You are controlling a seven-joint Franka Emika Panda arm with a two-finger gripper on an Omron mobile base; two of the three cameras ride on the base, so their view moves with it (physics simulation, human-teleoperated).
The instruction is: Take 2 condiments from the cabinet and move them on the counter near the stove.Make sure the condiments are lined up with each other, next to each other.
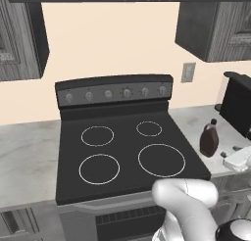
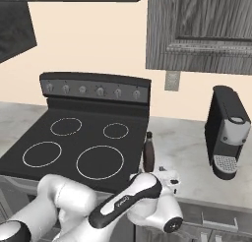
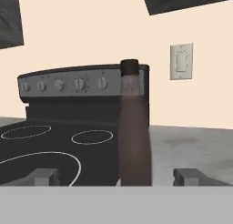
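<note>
One condiment, a dark brown bottle (image 1: 209, 140) with a narrow neck and dark cap, stands upright on the marbled counter (image 1: 191, 118) just right of the black stove (image 1: 117, 152). In the right base view the bottle (image 2: 148, 153) is near the counter's front edge. My gripper (image 1: 234, 156) hovers low just in front of it, open. In the hand view the bottle (image 3: 133, 127) stands centred between my two spread fingertips (image 3: 44, 176), which do not touch it. The grey wall cabinet (image 2: 202, 29) hangs above the counter.
A black coffee machine (image 2: 226, 133) stands on the counter to the right of the bottle, near the wall. A wall outlet (image 2: 172, 80) sits behind. More counter (image 1: 27, 152) runs left of the stove.
</note>
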